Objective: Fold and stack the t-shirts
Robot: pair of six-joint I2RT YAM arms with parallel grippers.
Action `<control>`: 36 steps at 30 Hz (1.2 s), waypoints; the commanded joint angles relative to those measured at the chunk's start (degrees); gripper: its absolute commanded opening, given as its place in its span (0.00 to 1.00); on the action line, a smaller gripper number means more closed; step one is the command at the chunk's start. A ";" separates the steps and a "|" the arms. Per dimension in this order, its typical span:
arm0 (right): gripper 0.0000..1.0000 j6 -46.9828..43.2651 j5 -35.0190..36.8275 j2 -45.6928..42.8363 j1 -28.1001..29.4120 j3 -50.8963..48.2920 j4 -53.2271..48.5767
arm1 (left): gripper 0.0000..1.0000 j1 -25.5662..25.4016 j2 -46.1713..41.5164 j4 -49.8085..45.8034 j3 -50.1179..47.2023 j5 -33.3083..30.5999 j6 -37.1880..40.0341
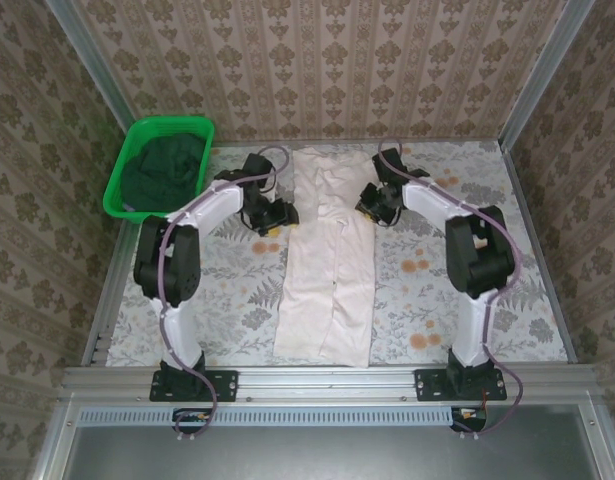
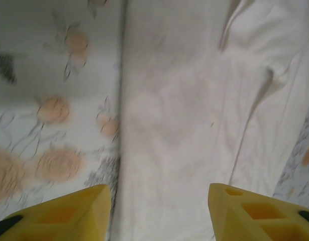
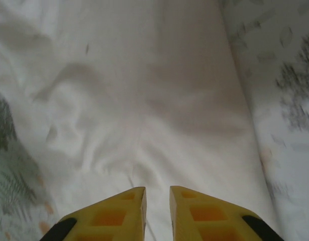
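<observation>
The pale cream-pink cloth t-shirt (image 1: 327, 270) lies as a long strip mid-table. The dark green t-shirt (image 1: 167, 165) sits in the bright green plastic basket (image 1: 115, 205). Over the pale shirt's left edge the left gripper (image 2: 158, 188) is spread wide and empty. At its right edge the right gripper (image 3: 158, 190) is almost pressed together — whether it pinches cloth, I cannot tell.

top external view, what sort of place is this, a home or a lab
Probably a lab test cell dressed to look domestic: wallpapered panels in aluminium framing box in a floral-covered table. A left arm and a right arm are bolted at its near edge, with a cream t-shirt laid out between them.
</observation>
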 commanded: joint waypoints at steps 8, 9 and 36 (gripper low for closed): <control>0.21 -6.68 1.20 22.26 -2.53 28.92 -13.64 | 0.52 -1.77 18.26 3.58 18.50 -0.17 -9.88; 0.21 -6.86 0.38 24.20 -2.59 31.70 -14.19 | 0.52 -1.77 20.01 2.83 19.87 -0.28 -10.22; 0.63 -17.06 3.32 34.49 -3.52 93.73 -58.44 | 0.85 3.60 2.81 -6.71 19.28 -2.87 -1.64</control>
